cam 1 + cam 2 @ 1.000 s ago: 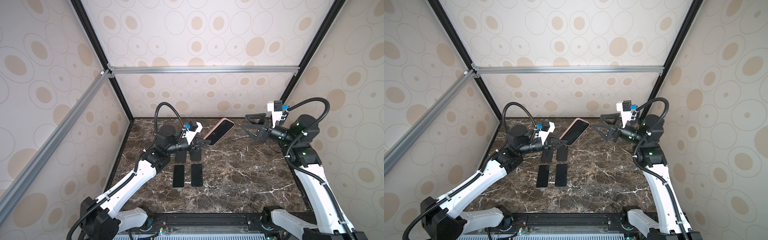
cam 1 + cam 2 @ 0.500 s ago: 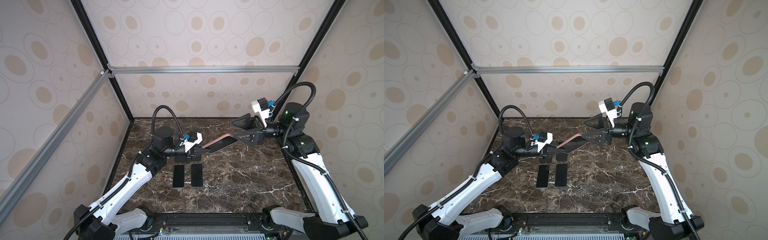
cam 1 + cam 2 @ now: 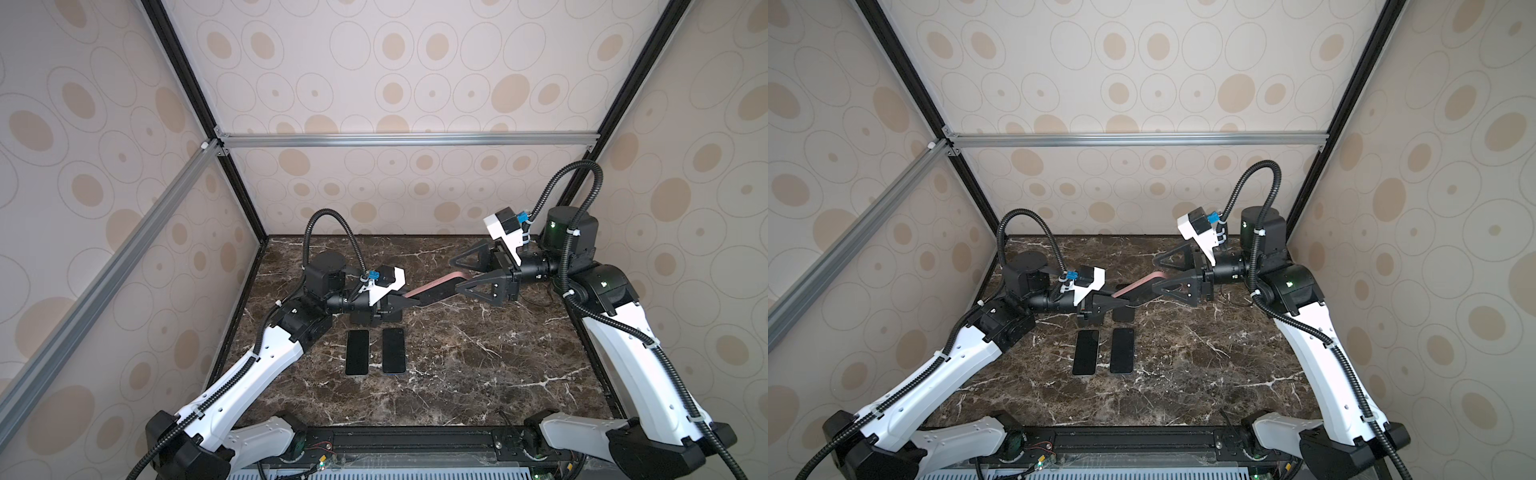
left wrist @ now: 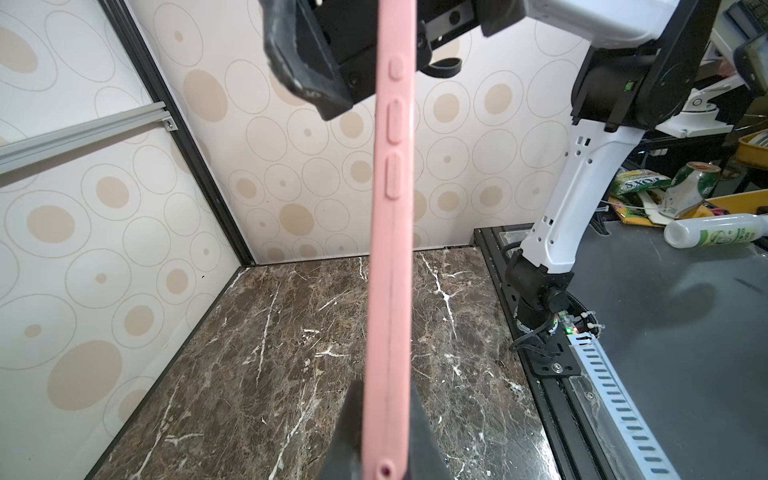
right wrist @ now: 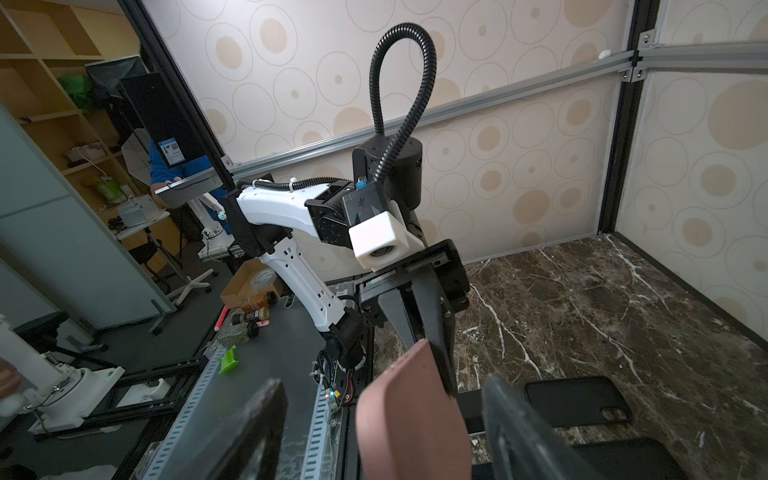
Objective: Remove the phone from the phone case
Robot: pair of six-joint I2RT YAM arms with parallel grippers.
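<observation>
A pink phone case [image 3: 440,281] with the phone [image 3: 436,294] inside hangs above the marble, turned almost on edge; both top views show it [image 3: 1142,284]. My left gripper [image 3: 398,305] is shut on its near end, and the left wrist view shows the buttoned pink edge [image 4: 390,249] running away from my left gripper [image 4: 386,449]. My right gripper [image 3: 455,274] stands open, with one finger on each side of the case's far end. In the right wrist view the pink back [image 5: 411,411] sits between the fingers [image 5: 515,428] with gaps on both sides.
Two black phones [image 3: 357,352] [image 3: 393,350] lie side by side on the marble table [image 3: 478,374], in front of the left gripper. Black cases [image 5: 577,401] lie on the table under the held case. Enclosure walls stand at the left, back and right.
The left gripper has turned the case from face-up to nearly on edge. The right arm has swung in from the right, and its jaws now straddle the case's far end, narrowing.
</observation>
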